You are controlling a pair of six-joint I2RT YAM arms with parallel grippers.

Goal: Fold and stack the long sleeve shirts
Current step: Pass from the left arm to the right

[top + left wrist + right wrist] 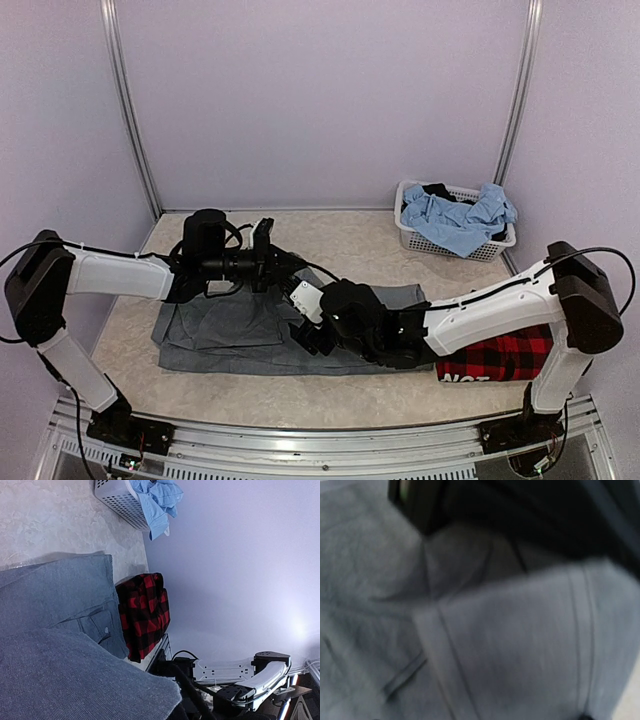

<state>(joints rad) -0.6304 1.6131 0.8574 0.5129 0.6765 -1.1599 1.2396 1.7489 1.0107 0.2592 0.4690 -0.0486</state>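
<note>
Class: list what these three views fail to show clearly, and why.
- Right gripper: right wrist view blurred.
- Plaid shirt lettering: top view, small, only partly showing.
- Grey shirt: top view, left arm and right arm cover parts.
- Basket contents: top view, blue cloth covers them.

Grey shirt (228, 332), red-black plaid shirt (510, 355)

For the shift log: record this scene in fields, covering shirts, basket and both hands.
grey shirt: lying on the table, centre-left
plaid shirt: folded at the near right edge, partly under the right arm
basket: white, far right, blue cloth heaped in it
left hand: shut, over the grey shirt's far edge
right hand: low over the grey shirt; open
</note>
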